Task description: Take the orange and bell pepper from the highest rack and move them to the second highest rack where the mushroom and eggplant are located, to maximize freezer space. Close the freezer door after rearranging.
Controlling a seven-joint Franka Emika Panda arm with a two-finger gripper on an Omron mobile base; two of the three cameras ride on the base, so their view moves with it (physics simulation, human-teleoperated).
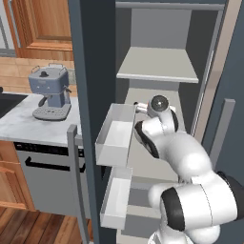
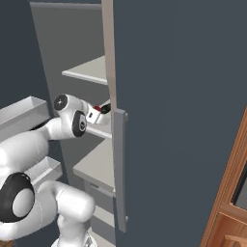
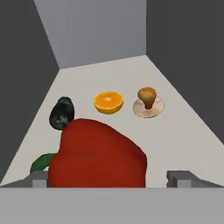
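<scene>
In the hand view we see the red bell pepper (image 3: pixel 98 155) very close to the camera, at the lower middle of the frame, between the two grey fingertips (image 3: pixel 40 178) of the tool (image 3: pixel 109 179). Its green stem (image 3: pixel 41 162) points to the lower left. The tips stand on both sides of the pepper, but we cannot tell if they press on it, so the state of the tool is not clear for us.

Behind the pepper, on the pale rack (image 3: pixel 175 131), lie three more things. The half orange (image 3: pixel 108 102) is at the middle of the frame with its cut face up. Just to the right of it stands the mushroom (image 3: pixel 148 101), brown cap up, on a flat pale base. The dark eggplant (image 3: pixel 61 112) lies to the left of the orange, touching the upper edge of the pepper in the picture. All sit on the same rack, near each other.

In the left base view the white arm (image 1: pixel 181 157) reaches from the lower right into the open freezer (image 1: pixel 157 66), under an upper shelf (image 1: pixel 159 64). The open door carries two door bins (image 1: pixel 114 136) at the centre left. On the desk (image 1: pixel 19 124) at the left stands a blue-grey coffee machine (image 1: pixel 50 90).

In the right base view the wrist goes behind the door edge, and a small red spot of the pepper shows there at the middle left.
</scene>
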